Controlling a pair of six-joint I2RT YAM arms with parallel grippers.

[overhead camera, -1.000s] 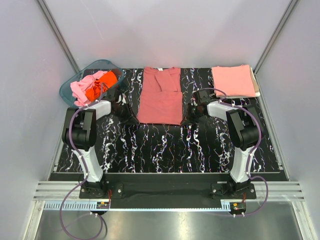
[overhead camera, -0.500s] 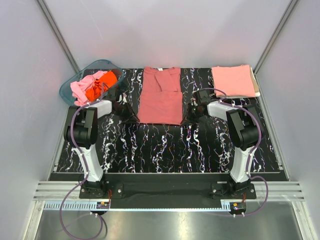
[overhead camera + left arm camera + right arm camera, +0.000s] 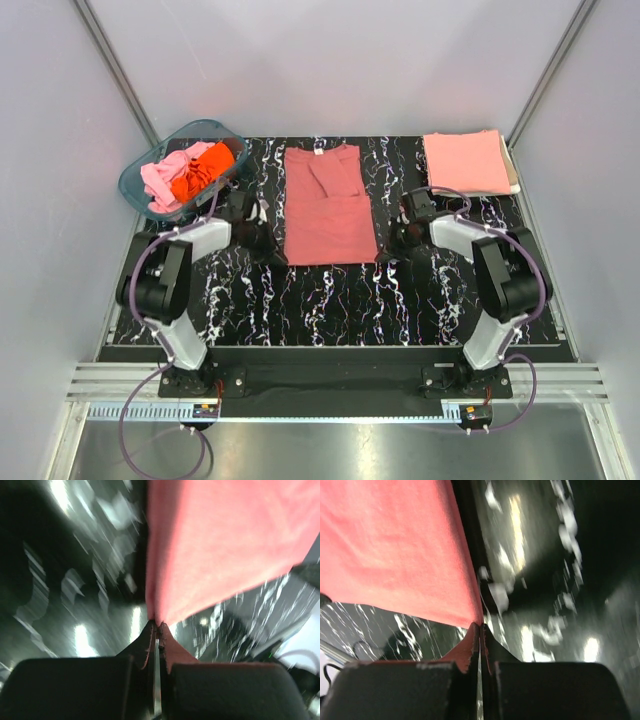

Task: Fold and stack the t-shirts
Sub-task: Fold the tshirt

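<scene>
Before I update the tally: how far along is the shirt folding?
Done: one salmon shirt lies folded at the far right corner. In hand: the red shirt, partly folded in the middle, with left fingers and right fingers pinching its near corners. Left: the pink shirt and orange shirt bunched in the tub.
</scene>
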